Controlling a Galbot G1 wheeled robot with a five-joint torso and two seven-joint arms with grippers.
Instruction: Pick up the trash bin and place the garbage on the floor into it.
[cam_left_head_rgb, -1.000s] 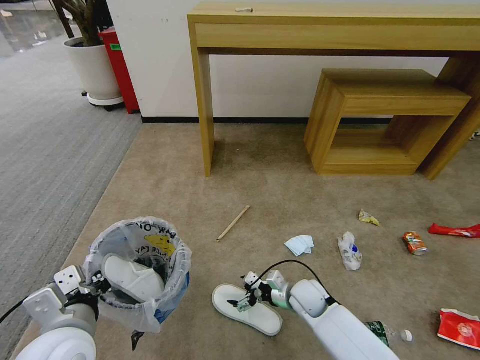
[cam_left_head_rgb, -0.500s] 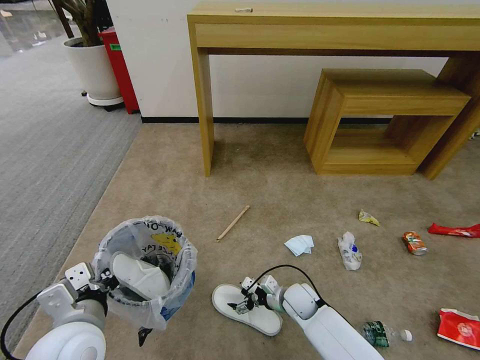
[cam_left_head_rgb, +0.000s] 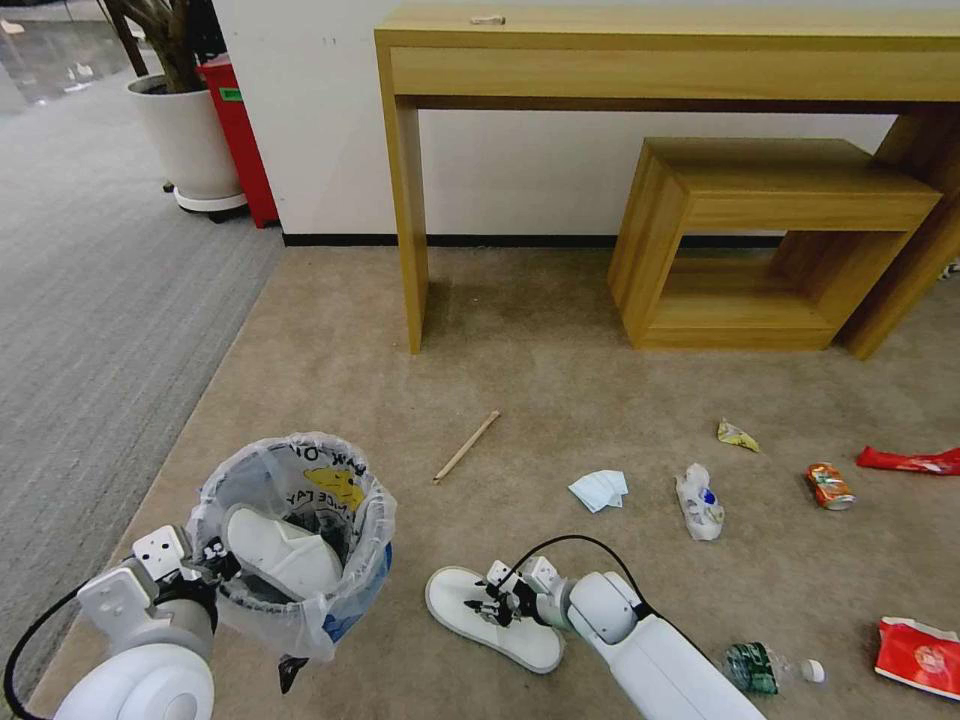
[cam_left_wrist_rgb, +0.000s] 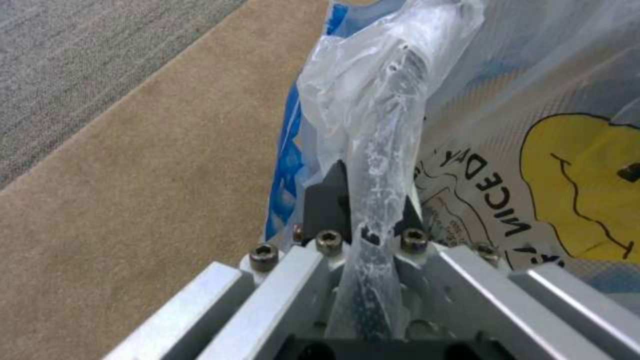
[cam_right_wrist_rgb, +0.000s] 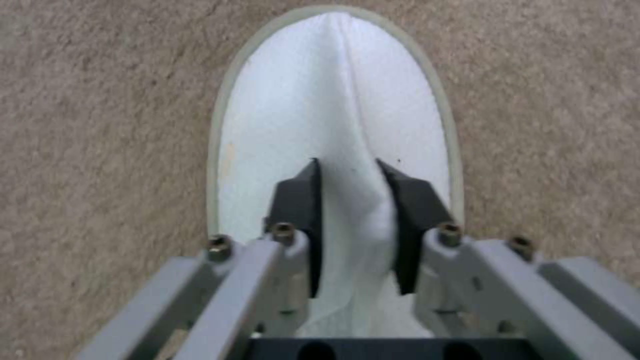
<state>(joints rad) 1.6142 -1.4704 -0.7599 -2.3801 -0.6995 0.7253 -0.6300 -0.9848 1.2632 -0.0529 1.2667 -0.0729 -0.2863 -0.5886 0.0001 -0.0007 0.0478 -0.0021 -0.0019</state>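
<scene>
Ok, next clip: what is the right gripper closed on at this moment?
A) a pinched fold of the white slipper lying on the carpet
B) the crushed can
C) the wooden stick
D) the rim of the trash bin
A. In the right wrist view the right gripper pinches a raised fold of the white slipper, which lies on the floor; the left gripper holds the trash bin by its rim.

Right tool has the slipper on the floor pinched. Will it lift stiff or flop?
Probably floppy: the right tool is pinching a soft fabric ridge of the slipper, not the sole. Expect the flat sole to hang and swing. It looks thin and light, so weight shouldn't matter, though the fabric may slip from the pinch.
</scene>
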